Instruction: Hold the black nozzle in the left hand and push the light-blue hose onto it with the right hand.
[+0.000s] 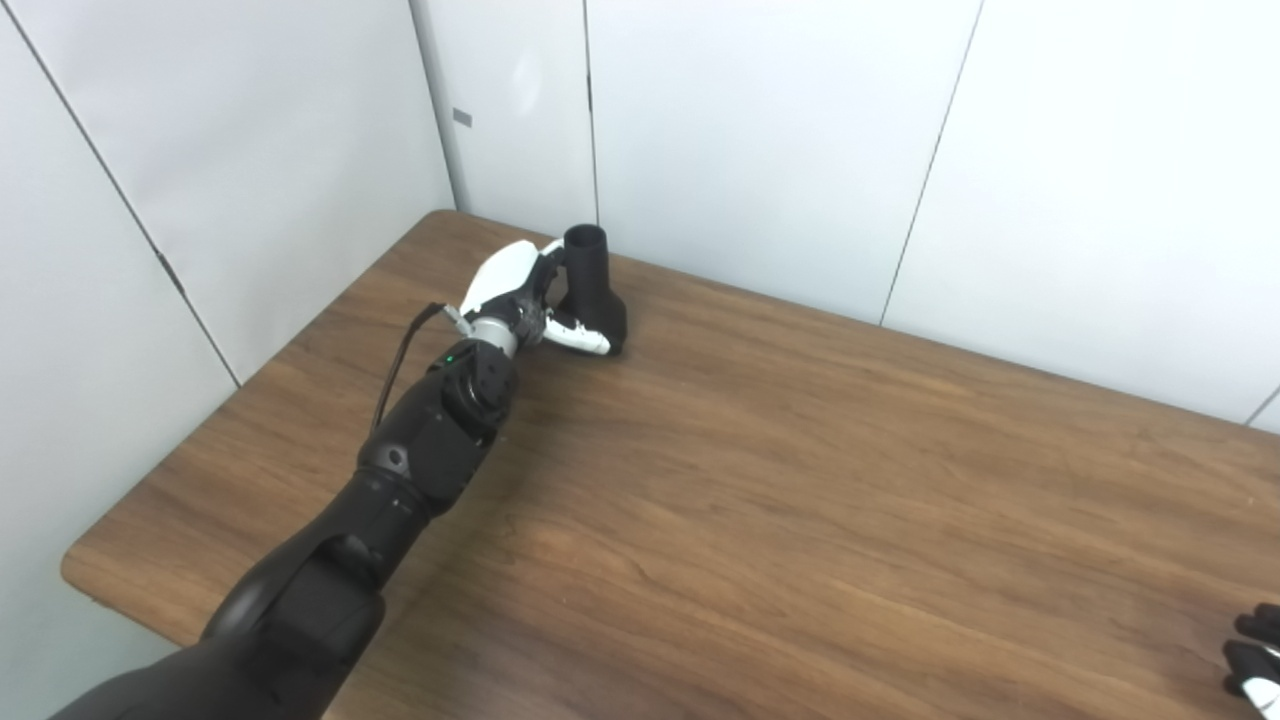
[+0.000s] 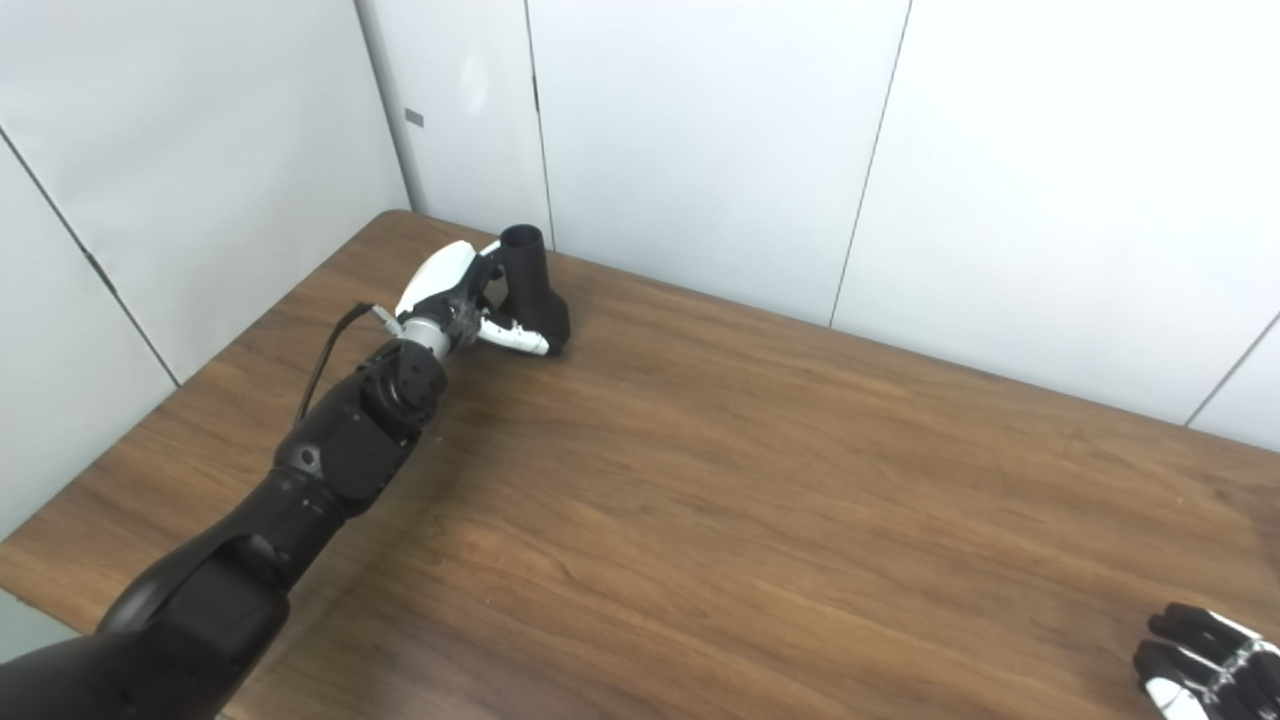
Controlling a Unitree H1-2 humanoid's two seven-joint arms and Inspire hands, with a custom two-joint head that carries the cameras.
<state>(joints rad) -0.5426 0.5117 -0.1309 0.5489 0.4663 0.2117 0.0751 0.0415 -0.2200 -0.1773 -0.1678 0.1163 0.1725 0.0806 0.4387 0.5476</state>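
Note:
A black nozzle [image 1: 594, 285] stands upright near the far left corner of the wooden table [image 1: 800, 480], its round opening facing up. My left hand [image 1: 520, 295] is wrapped around it, the thumb across its flared base and the fingers behind its neck. Only the black and white fingers of my right hand [image 2: 1200, 655] show, at the bottom right corner, low over the table; whether it holds anything cannot be told. No light-blue hose is in either view.
White wall panels [image 1: 760, 140] rise right behind the table's far edge and along its left side, close to the nozzle. The table's left corner [image 1: 75, 570] is rounded. A black cable [image 1: 400, 360] loops beside my left wrist.

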